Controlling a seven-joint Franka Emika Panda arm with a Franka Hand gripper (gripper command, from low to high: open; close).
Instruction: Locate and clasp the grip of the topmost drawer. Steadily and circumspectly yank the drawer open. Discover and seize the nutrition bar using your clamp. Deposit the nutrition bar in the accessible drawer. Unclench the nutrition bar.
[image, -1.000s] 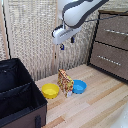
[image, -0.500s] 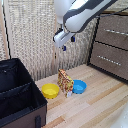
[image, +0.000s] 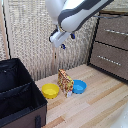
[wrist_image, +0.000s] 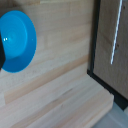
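The dark brown dresser stands at the exterior view's right. Its topmost drawer is shut, with a silver bar handle. The nutrition bar, a yellow-orange speckled packet, stands upright on the wooden table between two bowls. My gripper hangs empty in the air above and a little behind the bar, well to the left of the dresser. Its fingers are wide open. The wrist view shows a brown drawer front with a silver handle; I cannot tell which drawer it is.
A yellow bowl and a blue bowl flank the bar; the blue bowl also shows in the wrist view. A like lower drawer sits under the topmost one. A black bin stands at the exterior view's left.
The bulky arm has turned the gripper slightly, in about the same place. The bar, bowls and drawers have not moved.
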